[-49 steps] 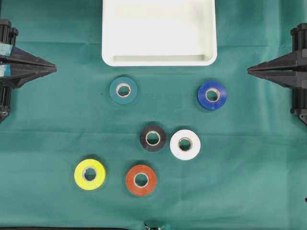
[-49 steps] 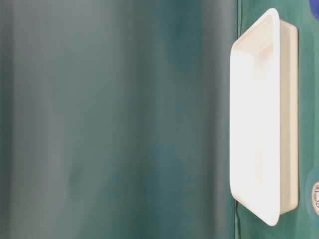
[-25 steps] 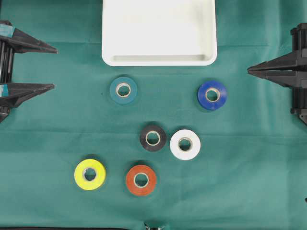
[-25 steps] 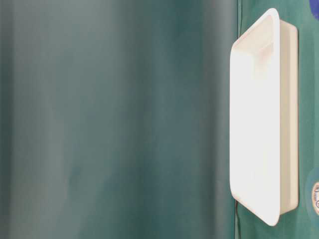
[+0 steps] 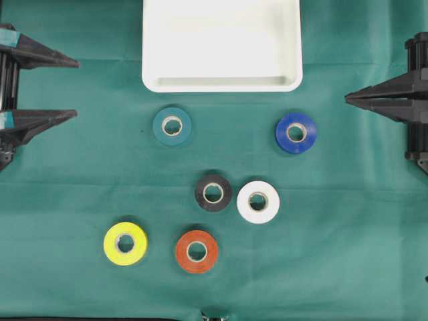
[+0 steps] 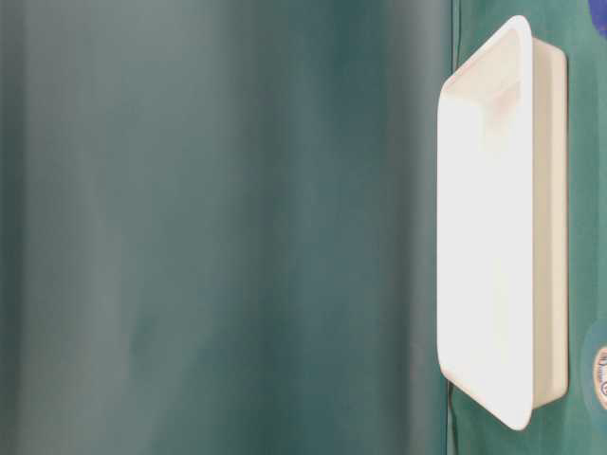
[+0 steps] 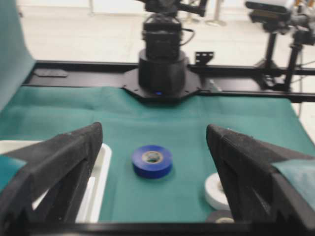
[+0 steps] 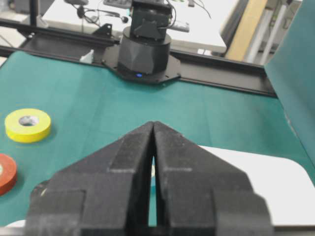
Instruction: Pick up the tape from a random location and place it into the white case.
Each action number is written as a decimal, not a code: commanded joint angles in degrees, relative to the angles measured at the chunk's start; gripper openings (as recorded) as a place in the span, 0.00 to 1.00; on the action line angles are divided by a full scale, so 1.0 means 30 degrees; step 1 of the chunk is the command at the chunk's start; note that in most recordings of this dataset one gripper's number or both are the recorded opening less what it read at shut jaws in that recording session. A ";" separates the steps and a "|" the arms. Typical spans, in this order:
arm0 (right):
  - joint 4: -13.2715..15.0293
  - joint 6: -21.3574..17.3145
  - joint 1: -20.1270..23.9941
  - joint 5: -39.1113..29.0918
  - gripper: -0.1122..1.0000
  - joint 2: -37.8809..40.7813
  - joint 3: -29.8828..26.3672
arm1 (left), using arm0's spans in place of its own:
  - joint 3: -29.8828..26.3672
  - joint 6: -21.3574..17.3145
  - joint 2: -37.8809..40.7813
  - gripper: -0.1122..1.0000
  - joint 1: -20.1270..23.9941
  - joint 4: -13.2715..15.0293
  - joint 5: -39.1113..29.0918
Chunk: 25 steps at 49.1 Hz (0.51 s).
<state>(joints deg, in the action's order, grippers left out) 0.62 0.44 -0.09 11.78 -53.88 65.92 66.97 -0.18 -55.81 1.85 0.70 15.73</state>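
Note:
Several tape rolls lie flat on the green cloth: teal (image 5: 172,126), blue (image 5: 295,132), black (image 5: 213,192), white (image 5: 258,201), yellow (image 5: 125,243) and red (image 5: 196,251). The white case (image 5: 221,83) sits at the top centre with nothing in it. My left gripper (image 5: 77,89) is open at the left edge, far from every roll. Its wrist view looks between the fingers at the blue tape (image 7: 152,161), with the white tape (image 7: 214,191) to the right. At the right edge my right gripper (image 5: 346,99) is shut and holds nothing.
The right arm's base (image 7: 162,64) stands beyond the blue roll. The left arm's base (image 8: 145,49) stands across the cloth, with the yellow tape (image 8: 28,125) to its left. The table-level view shows the white case (image 6: 545,227) beside a green curtain (image 6: 218,227).
My left gripper has gone from shut to wide open, staying at the left edge. The right gripper, the rolls and the case have not moved.

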 commanded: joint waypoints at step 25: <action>0.0029 0.0000 -0.0029 0.0059 0.10 0.0264 -0.0498 | -0.1377 0.0117 0.2021 0.99 0.0205 0.0029 0.0439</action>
<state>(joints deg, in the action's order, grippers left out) 0.62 0.44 -0.09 11.69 -53.53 65.92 65.13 0.09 -52.38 2.46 0.70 16.00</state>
